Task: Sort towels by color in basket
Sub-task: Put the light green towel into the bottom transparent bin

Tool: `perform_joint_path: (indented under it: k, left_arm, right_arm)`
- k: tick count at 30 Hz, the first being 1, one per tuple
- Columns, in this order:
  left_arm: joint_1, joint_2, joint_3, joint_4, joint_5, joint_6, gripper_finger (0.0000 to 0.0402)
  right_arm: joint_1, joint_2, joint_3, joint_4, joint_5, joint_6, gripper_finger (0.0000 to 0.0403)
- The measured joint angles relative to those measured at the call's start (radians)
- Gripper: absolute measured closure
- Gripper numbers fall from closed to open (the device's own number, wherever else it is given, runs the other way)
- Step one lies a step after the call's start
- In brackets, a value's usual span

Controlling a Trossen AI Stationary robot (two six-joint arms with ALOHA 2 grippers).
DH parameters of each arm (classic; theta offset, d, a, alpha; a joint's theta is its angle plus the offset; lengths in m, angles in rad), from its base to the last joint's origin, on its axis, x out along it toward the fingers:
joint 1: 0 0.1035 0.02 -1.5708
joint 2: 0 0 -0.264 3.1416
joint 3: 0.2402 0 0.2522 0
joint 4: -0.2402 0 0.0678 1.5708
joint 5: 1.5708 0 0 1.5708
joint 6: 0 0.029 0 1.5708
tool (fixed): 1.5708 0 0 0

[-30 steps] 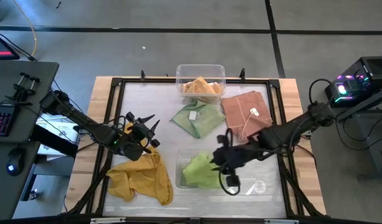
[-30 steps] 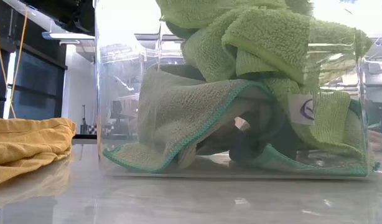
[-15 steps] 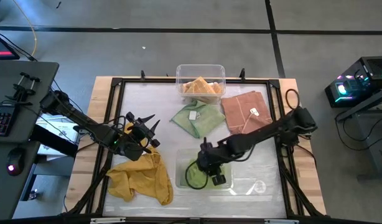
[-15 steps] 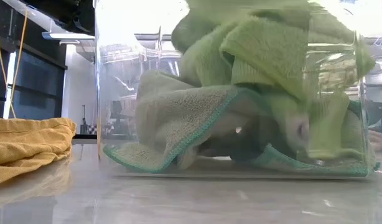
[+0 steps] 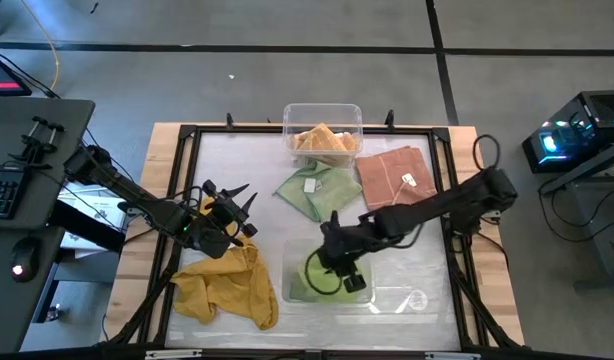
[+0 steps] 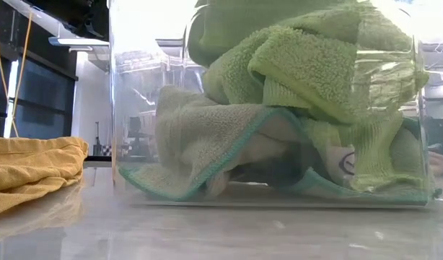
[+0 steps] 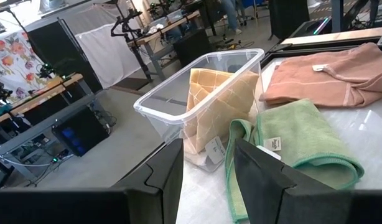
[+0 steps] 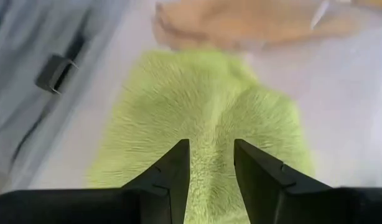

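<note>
From above, the right gripper (image 5: pixel 339 268) hung over the clear plastic near bin (image 5: pixel 389 300) at about six o'clock on the table, directly above the crumpled light green towel (image 5: pixel 305 285) inside it; the left gripper (image 5: pixel 225 212) waited at nine o'clock over the loose mustard yellow towel (image 5: pixel 225 288). A second, flat light green towel (image 5: pixel 313 194) lay at the centre, a peach-salmon towel (image 5: pixel 392 176) beside it toward two o'clock, and a folded yellow towel (image 5: pixel 322 140) sat in the clear far bin (image 5: pixel 322 112) at twelve. At table level, the green cloth (image 6: pixel 294 94) was heaped high against the bin wall (image 6: pixel 128 108), so the sensible next step was probably to come down open and close on the pile. The left wrist camera showed that claw parted and empty, facing the far bin (image 7: pixel 197 99) and the flat green towel (image 7: pixel 297 140). The right wrist camera showed its fingers (image 8: pixel 172 174) spread with nothing between them, green pile (image 8: pixel 203 124) just ahead; I judged the towel not yet gripped, and likely the next pick.
</note>
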Motion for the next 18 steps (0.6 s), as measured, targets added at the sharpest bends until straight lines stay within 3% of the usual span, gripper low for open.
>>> perform_joint_path:
  k: [7,13,18]
  left_arm:
    - [0.000,0.000,0.000,0.003,0.000,-0.001,0.0275]
    - [0.000,0.000,0.000,0.005,0.000,-0.010,0.0275]
    - [0.000,0.000,0.000,0.005,0.036,-0.026,0.0275]
  right_arm:
    - [0.039,-0.033,0.002,0.122,-0.021,-0.074,0.0284]
    - [0.009,0.075,0.002,0.143,-0.138,-0.120,0.0284]
    - [-0.014,0.123,0.000,0.173,-0.170,-0.156,0.0284]
